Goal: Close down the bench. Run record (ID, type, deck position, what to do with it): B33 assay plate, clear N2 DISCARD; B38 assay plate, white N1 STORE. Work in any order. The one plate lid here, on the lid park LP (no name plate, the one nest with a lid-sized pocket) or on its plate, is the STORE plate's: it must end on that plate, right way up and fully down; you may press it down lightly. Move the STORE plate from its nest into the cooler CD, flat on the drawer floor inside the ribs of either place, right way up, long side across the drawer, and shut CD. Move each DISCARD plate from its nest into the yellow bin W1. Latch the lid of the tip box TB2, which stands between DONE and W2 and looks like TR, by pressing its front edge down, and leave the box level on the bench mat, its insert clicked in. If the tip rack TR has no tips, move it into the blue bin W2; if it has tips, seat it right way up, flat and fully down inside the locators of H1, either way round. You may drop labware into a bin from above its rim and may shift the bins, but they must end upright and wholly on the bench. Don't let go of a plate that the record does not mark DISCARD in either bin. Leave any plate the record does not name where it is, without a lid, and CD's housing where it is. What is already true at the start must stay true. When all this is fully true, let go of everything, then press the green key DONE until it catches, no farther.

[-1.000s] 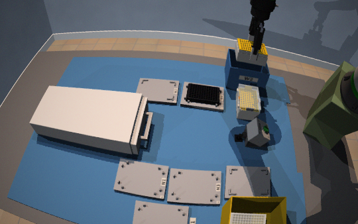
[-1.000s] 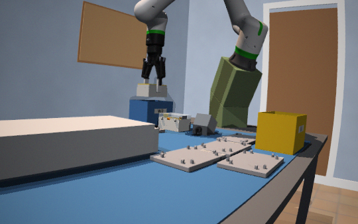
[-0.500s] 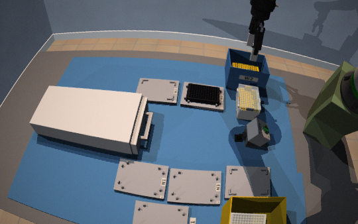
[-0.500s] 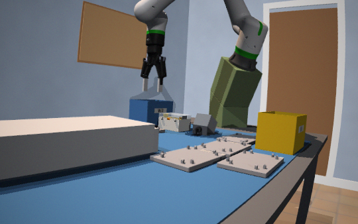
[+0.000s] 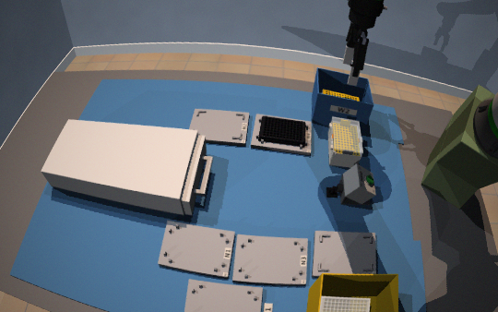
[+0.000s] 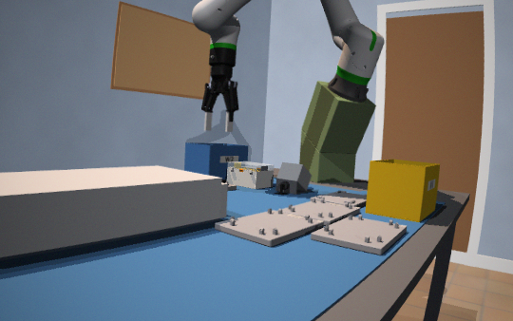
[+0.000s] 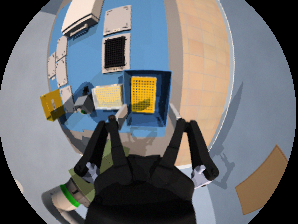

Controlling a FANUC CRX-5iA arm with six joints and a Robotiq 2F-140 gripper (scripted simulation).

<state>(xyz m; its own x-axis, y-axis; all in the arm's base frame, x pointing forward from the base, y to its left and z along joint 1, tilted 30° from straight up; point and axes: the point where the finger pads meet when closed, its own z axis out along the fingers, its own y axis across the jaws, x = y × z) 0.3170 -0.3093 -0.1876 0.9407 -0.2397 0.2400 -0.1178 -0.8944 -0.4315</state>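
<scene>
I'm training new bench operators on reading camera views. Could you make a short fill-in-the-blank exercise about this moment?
1. The gripper hangs open above the ____ bin.
2. The rack with the yellow insert lies inside the bin labelled ____.
3. A clear plate lies in the ____ bin.
4. The cooler's drawer is ____.

Missing words: blue; W2; yellow; shut

Upper right of the top view: tip rack TR (image 5: 340, 95) lies inside bin W2 (image 5: 341, 110); tip box TB2 (image 5: 345, 141) below it, DONE key (image 5: 369, 180) lower still.
</scene>
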